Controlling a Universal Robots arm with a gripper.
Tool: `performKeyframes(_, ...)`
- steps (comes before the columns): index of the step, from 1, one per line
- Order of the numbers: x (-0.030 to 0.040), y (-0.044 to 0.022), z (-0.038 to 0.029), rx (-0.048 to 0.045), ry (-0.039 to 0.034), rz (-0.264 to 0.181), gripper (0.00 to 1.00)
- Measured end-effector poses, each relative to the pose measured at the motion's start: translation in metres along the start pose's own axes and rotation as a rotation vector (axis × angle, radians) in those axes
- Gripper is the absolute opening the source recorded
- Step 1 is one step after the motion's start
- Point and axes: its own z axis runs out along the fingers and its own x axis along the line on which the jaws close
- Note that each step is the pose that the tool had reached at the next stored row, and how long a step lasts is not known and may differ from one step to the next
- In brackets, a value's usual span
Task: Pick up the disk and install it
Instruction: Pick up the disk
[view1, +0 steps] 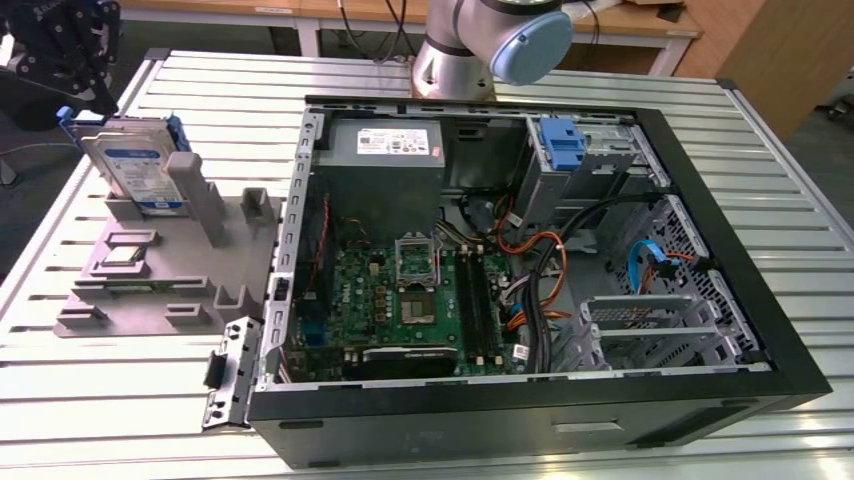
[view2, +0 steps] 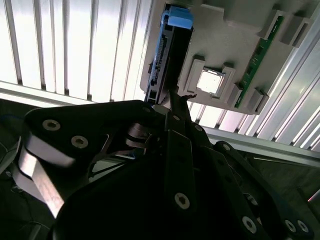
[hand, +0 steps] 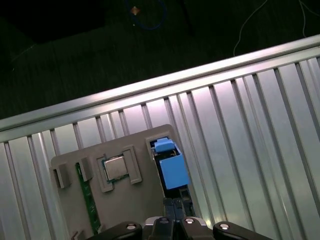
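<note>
Your disk (view1: 134, 165) stands on edge in a slot of the grey moulded holder (view1: 174, 270), at the exterior view's left, outside the open computer case (view1: 747, 330). The gripper (view1: 96, 100) hangs just above the disk's upper corner. In the first wrist view its 2 fingers (hand: 170, 212) look pressed together over the near end of the disk (hand: 174, 172); you cannot tell whether they touch it.

Beside the disk the holder carries a square silver chip (hand: 114, 169) and a green memory stick (hand: 87, 205), each in its own pocket, and a tall grey post (view1: 194, 195) rises just next to the drive.

The holder sits near the edge of the ribbed metal table (view1: 134, 420), with dark floor beyond. Bare slats lie between the holder and that edge.

Inside the case you have a grey power supply (view1: 387, 145), a green motherboard (view1: 400, 290), a narrow blue bracket (view1: 563, 145) and loose orange cables (view1: 534, 250).

The disk is flat silver metal with a white-and-blue label, framed in blue plastic; the second wrist view shows it edge-on (view2: 165, 60).
</note>
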Motion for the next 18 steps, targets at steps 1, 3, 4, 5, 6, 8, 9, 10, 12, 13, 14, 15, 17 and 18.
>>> performKeyframes(1,0.0,0.0,0.0,0.0,0.0,0.0,0.1)
performKeyframes(3,0.0,0.0,0.0,0.0,0.0001,-0.001,0.1)
performKeyframes(4,0.0,0.0,0.0,-0.0001,0.0001,-0.001,0.1)
performKeyframes(5,0.0,0.0,0.0,-0.0001,0.0001,-0.001,0.1)
performKeyframes(6,0.0,0.0,0.0,-0.0001,0.0001,-0.001,0.1)
performKeyframes(8,0.0,0.0,0.0,-0.0003,0.0005,-0.01,0.1)
performKeyframes(9,0.0,0.0,0.0,-0.0003,0.0005,-0.01,0.1)
performKeyframes(10,0.0,0.0,0.0,-0.0003,0.0005,-0.01,0.1)
performKeyframes(12,0.0,0.0,0.0,-0.0003,0.0005,-0.01,0.1)
performKeyframes(13,0.0,0.0,0.0,-0.0003,0.0005,-0.01,0.1)
performKeyframes(14,0.0,0.0,0.0,-0.0003,0.0005,-0.01,0.1)
performKeyframes(15,0.0,0.0,0.0,-0.0003,0.0005,-0.01,0.1)
performKeyframes(17,0.0,0.0,0.0,-0.0003,0.0005,-0.01,0.1)
performKeyframes(18,0.0,0.0001,0.0001,-0.0004,0.0006,-0.01,0.1)
